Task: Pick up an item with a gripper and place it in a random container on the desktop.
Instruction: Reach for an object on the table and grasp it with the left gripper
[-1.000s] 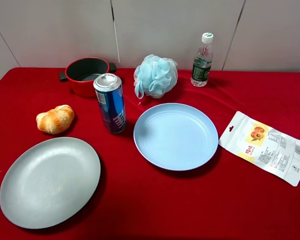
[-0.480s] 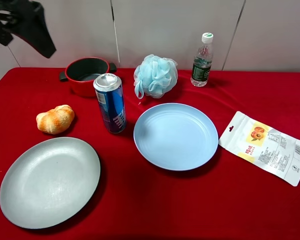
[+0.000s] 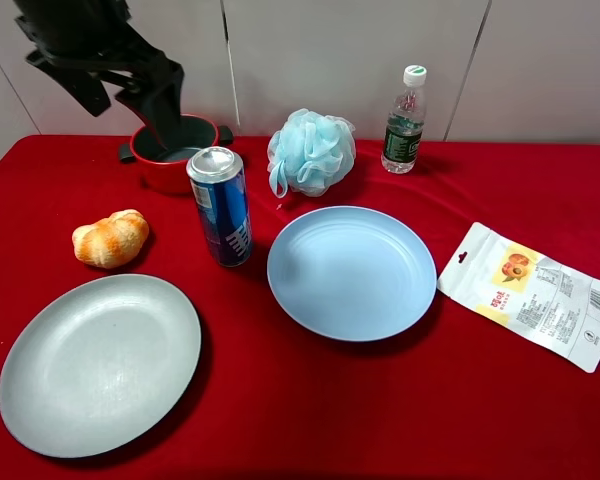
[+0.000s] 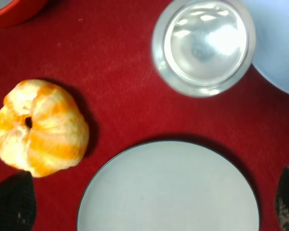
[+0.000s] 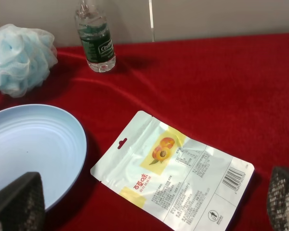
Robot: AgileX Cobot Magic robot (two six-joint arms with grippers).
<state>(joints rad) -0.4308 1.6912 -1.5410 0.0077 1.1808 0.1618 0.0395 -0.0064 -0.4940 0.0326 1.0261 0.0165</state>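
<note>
Left arm point(image 3: 100, 50): up at the back-left of the table point(image 3: 310, 410), its dark bulk hanging over the red pot point(image 3: 185, 160).
Left gripper point(image 4: 148, 204): jaws spread wide, one black fingertip at each edge of the wrist view, both clear of every object.
Under the left gripper: the wrist camera looks straight down on the silver top of the blue can point(image 4: 203, 45), with the bread roll point(image 4: 41, 127) and the grey-green plate point(image 4: 168, 190) beside it.
Blue can point(image 3: 220, 205): standing upright on the red cloth, just in front of the red pot and just left of the light blue plate point(image 3: 352, 272), untouched.
Light blue plate: sitting mid-table with its surface bare.
Right gripper point(image 5: 149, 199): jaws spread wide too, hanging above the snack pouch point(image 5: 176, 173) that lies flat to the right of the light blue plate.
Back row: the pale blue bath pouf point(image 3: 311, 150) and the water bottle point(image 3: 405, 120) stand near the wall.
</note>
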